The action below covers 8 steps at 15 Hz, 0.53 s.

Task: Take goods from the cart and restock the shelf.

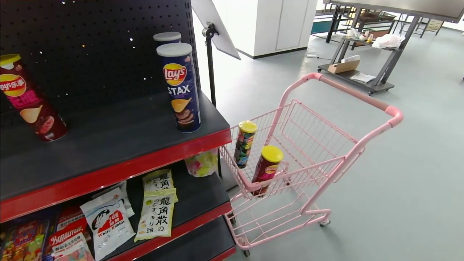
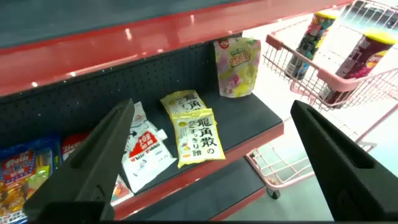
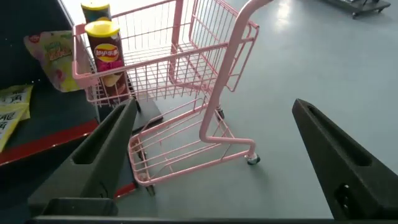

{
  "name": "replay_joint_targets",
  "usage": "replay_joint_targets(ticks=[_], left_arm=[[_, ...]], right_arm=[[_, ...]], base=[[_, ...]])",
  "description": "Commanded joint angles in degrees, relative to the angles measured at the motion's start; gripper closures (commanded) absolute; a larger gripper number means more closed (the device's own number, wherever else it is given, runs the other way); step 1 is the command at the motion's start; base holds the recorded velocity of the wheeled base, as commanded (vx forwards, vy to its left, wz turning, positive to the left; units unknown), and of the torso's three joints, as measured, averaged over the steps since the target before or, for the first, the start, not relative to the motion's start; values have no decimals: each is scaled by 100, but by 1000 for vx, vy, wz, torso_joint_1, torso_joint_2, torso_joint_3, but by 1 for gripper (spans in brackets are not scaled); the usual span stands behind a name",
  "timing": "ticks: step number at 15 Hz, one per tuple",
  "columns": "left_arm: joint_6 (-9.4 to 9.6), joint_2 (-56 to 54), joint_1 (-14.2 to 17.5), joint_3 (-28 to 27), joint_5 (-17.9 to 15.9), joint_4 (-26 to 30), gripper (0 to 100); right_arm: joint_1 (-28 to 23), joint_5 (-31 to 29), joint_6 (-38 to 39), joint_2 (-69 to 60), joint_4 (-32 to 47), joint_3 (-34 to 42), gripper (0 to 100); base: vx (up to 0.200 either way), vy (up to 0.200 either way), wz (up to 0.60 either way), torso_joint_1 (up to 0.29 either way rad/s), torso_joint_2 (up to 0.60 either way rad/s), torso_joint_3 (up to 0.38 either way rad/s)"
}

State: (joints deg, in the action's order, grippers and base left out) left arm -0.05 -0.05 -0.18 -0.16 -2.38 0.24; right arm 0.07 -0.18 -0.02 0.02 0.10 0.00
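**While two cans stand in the cart (image 1: 348, 152), both grippers gape wide**

Where the pink cart's basket comes closest to the shelf (image 1: 119, 163), the goods sit together in that corner.
- Multicoloured can (image 1: 244, 144), yellow lid, leans against the basket's shelf-side wall.
- Maroon can (image 1: 267, 168), yellow lid, is just beside it at the basket's near corner, tilted, its top above the rim.
- The two cans are close; contact between them cannot be made out.

Cart is parked just off the shelf's right end, handle pointing away from it.

Grippers:
- Left gripper (image 2: 211, 106): fingers spread wide, nothing between them. It hangs in front of the shelf's lower board.
- Right gripper (image 3: 212, 104): fingers likewise wide and empty. It is above the floor, on the near side of the cart.

Shelf, top board, red front edge:
- Blue can (image 1: 179, 88) upright near the front right corner.
- Second blue can (image 1: 167, 37) behind it, at the back edge by the pegboard.
- Red can (image 1: 30, 99) well apart, toward the left end.

Lower board:
- Pastel bag (image 1: 202, 163) at the right end.
- Two yellow-and-white packets (image 1: 155, 214) lie overlapping near the front edge.
- White bag (image 1: 108, 221) is just left of them, touching.
- Further packets (image 1: 25, 239) crowd the left end.
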Motion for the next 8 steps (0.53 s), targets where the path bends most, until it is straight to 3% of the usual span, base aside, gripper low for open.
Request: replay_joint_targets(ticks=[1,8], left_arm=[[-4,5,-8,-2,0,2,0],[22,5,-8,-2,-8,2,0]], right_arm=[[1,1,-6,-2,-1,0,0],[1,1,-15,-2,-1,0,0]], base=[[0,0,0,-168,456,310],[0,0,0,-167,536,364]])
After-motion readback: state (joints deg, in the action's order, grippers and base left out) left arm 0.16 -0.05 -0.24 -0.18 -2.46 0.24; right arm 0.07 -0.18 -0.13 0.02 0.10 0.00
